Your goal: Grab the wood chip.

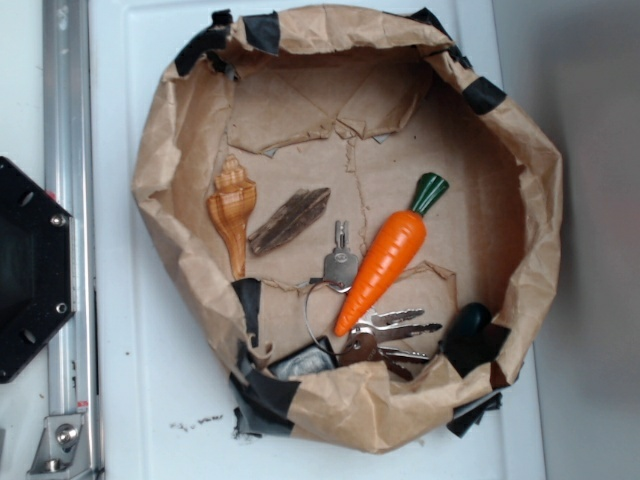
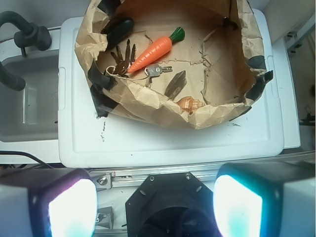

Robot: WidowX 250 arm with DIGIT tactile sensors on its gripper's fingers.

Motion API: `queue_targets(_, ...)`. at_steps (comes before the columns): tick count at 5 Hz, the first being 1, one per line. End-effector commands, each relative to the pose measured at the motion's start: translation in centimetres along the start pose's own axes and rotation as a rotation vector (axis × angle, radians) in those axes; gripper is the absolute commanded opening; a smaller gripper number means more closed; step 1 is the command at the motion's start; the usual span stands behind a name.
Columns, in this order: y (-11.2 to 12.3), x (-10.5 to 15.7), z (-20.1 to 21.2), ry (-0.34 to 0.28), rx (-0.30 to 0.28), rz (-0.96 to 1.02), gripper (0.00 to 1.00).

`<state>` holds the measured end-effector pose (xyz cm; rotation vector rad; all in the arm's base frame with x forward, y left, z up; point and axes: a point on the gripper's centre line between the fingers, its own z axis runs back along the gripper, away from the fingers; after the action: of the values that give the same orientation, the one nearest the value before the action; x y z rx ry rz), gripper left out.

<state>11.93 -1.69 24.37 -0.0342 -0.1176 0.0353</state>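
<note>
Flat dark grey-brown wood chip (image 1: 289, 221) — lying on the floor of a crumpled brown paper bag with black tape patches (image 1: 170, 180), on a white bench (image 1: 150, 380). Just left: glossy orange-brown carved wooden seashell (image 1: 231, 208). Right: silver keys on a ring (image 1: 345, 300), orange toy carrot with green top (image 1: 385, 260). Gripper (image 2: 155, 202) — spread wide, empty, well short of the bag.
</note>
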Motion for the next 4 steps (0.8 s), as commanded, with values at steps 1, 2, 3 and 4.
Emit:
queue_targets(1, 0.0, 0.0, 0.0, 0.0, 0.0, 0.0, 1.0)
queue_targets(2, 1.6, 4.7, -3.4, 0.001, -0.009, 0.105, 1.0)
queue_targets(3, 3.4, 8.8, -6.5, 0.043, -0.052, 0.177, 1.0)
queue_targets(4, 5.3, 12.6, -11.3, 0.084, -0.082, 0.281, 1.0)
